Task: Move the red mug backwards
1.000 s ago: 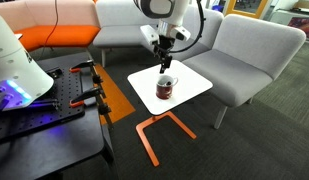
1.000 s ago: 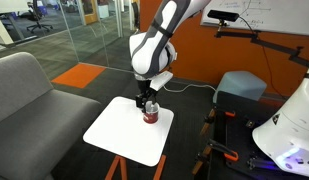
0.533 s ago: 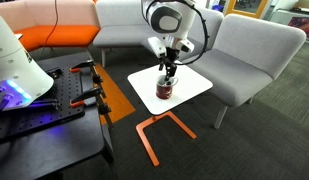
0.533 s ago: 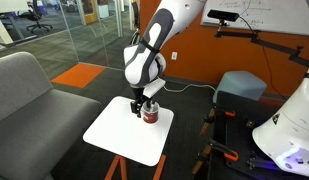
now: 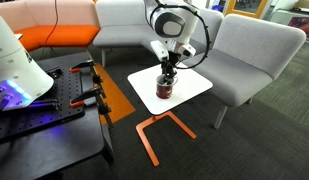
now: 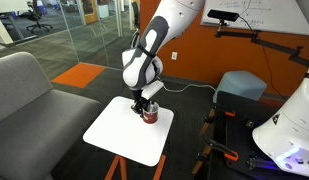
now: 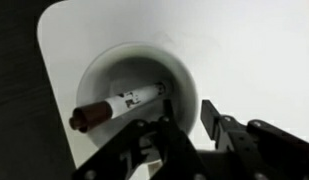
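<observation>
Open tabletop [image 6: 116,135] (marker [image 7: 119,105] inside mug [image 6: 149,116])

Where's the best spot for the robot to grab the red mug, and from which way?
Probably the rim wall of the red mug, from straight above. It stands upright with an open top, so one finger fits inside, one outside. A marker lies inside, so choose rim away from it. The gripper is already down at the mug's rim.

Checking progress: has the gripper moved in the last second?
Yes, downward: the gripper has dropped to the red mug, which stays put on the table.
</observation>
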Robot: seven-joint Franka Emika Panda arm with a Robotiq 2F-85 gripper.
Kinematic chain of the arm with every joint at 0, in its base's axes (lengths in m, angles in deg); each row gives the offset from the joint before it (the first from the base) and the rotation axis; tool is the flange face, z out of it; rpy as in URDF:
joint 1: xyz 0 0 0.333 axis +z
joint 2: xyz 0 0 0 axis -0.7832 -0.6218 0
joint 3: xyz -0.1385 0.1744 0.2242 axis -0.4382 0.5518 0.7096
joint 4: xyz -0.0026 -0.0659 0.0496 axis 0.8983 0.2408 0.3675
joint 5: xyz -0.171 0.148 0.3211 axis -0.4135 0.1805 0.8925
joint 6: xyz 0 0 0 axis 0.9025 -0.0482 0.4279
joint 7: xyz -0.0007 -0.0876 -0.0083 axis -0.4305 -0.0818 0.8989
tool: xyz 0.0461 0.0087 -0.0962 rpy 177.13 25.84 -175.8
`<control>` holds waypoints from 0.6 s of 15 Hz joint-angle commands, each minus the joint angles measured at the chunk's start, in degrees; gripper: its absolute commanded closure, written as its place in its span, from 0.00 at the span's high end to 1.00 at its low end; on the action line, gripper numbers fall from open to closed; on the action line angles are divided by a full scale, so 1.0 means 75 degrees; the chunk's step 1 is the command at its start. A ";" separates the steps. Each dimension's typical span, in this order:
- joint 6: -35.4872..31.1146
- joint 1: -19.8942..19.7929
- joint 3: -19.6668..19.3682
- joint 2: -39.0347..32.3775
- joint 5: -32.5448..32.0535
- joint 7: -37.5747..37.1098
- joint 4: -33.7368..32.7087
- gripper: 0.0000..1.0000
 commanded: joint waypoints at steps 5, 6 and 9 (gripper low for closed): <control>0.1010 0.0277 -0.0222 0.0154 -0.0076 -0.1111 -0.0168 0.03; 0.0996 0.0339 -0.0257 0.0176 -0.0099 -0.1247 -0.0178 0.03; 0.0952 0.0409 -0.0186 0.0248 -0.0133 -0.1299 -0.0296 0.03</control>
